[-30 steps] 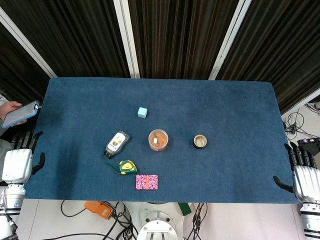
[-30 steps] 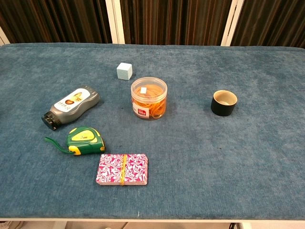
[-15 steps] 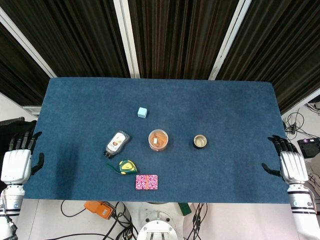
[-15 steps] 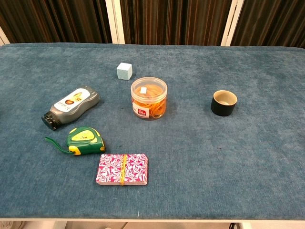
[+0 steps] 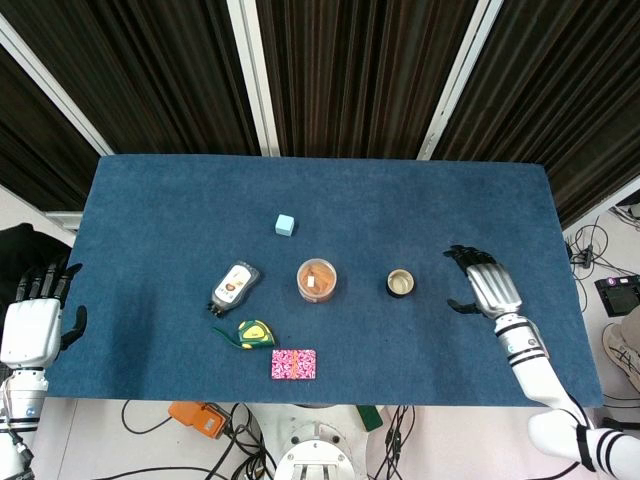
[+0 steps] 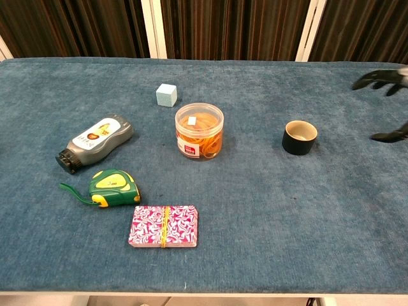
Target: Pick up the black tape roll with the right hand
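The black tape roll (image 5: pixel 400 283) (image 6: pixel 299 137) stands on end on the blue table, right of centre, with its pale inner core showing. My right hand (image 5: pixel 483 281) hovers over the table a short way to the right of the roll, fingers spread and holding nothing. The chest view catches only its dark fingertips (image 6: pixel 380 78) at the right edge. My left hand (image 5: pixel 36 322) stays off the table's left front corner, open and empty.
A clear jar of orange rubber bands (image 5: pixel 316 280) stands left of the roll. Further left lie a grey bottle (image 5: pixel 235 286), a green tape measure (image 5: pixel 253 333), a pink patterned card pack (image 5: pixel 293 364) and a pale blue cube (image 5: pixel 285 225).
My right hand has moved from beyond the table's right front corner forward and left over the table, toward the tape roll. The left hand has stayed put.
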Robot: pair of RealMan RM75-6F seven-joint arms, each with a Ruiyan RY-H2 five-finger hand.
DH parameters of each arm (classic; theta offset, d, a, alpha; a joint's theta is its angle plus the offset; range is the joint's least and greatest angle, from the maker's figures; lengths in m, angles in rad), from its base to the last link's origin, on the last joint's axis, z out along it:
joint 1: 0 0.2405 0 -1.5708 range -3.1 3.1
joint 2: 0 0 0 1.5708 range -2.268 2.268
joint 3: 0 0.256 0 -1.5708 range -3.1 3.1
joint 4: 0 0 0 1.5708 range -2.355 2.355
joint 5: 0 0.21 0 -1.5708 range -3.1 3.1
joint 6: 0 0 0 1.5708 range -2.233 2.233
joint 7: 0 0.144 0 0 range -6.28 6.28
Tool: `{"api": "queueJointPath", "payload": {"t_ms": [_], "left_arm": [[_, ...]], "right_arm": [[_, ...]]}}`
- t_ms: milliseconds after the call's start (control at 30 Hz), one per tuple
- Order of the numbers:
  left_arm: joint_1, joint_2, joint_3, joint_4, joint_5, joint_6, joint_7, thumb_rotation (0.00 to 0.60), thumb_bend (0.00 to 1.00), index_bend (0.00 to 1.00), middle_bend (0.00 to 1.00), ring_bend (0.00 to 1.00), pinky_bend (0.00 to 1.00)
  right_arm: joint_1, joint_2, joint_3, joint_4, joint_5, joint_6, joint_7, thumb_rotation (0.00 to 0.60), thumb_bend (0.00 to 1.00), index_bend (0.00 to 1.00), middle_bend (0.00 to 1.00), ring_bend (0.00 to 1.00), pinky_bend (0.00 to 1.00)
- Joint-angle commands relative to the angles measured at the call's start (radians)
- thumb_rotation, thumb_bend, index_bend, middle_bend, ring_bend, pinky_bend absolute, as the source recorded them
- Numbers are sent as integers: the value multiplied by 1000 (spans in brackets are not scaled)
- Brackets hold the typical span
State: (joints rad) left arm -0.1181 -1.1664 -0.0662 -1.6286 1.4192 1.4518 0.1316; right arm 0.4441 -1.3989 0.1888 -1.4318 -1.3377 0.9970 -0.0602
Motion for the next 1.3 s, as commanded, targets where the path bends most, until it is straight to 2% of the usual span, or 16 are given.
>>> {"api": "queueJointPath", "payload": {"t_ms": [33,267,400,633,900,1300], "left_arm": [[0,1,0,0,-1,-1,-2,600,453,144,42,123,84],[-2,3,0,0,-1,-6,-7,600,452,144,42,123,84],[-1,4,1,-1,-1,-6,-8,600,452,144,42,124,84],[-2,4,1,-1,-4,-9,-9,600,453,144,42,124,84],[-3,4,0,0,-4,-10,-7,600,453,144,42,125,84],[-3,5,1,-3,-7,-13,-11,600,453,144,42,125,84]], "right_arm": [[42,-27,5,-11,14,-42,-38,600,359,250,210,200,240],[100,-72,8,-15,69,-93,-108,600,359,247,210,200,240],[124,-109,16,22,128,-115,-126,600,359,245,210,201,241],[151,-156,9,78,169,-130,-148,600,359,242,210,209,245],[177,-197,13,121,178,-135,-121,600,359,280,252,284,300],[212,-224,-1,143,174,-154,-118,600,364,400,361,423,435]]}}
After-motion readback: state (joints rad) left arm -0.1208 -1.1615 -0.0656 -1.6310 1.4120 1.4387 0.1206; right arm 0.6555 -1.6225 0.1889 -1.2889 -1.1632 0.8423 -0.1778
